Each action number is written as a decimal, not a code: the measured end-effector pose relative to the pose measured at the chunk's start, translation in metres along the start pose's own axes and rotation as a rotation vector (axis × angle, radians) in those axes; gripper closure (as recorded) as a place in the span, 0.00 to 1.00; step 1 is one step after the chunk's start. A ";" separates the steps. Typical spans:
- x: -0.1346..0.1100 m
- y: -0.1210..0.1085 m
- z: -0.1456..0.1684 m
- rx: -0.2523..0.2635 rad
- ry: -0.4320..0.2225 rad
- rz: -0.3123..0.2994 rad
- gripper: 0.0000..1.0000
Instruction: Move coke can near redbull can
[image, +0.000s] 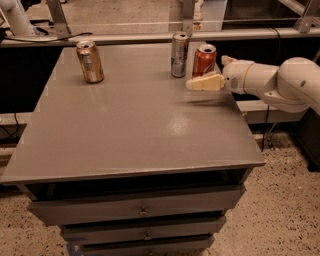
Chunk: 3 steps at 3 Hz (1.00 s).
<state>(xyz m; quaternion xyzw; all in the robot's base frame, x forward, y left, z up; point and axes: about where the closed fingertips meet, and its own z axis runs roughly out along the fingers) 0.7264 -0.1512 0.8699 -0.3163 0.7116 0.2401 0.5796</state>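
The coke can (204, 60), red-orange with a silver top, stands upright near the table's far right edge. The redbull can (179, 55), slim and silver-grey, stands upright just left of it with a small gap between them. My gripper (199, 80) reaches in from the right on a white arm (280, 80). It is open and empty, just in front of the coke can. One cream finger (205, 83) points left, slightly above the tabletop. The other finger shows just right of the coke can.
A gold-brown can (90, 61) stands upright at the far left of the grey table (135, 130). The table has drawers below its front edge. A metal rail (125, 37) runs behind the table. Speckled floor lies to the right.
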 end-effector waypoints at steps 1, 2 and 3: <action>-0.028 0.012 -0.056 0.023 -0.016 -0.042 0.00; -0.048 0.029 -0.122 0.043 -0.032 -0.081 0.00; -0.057 0.048 -0.198 0.085 -0.040 -0.113 0.00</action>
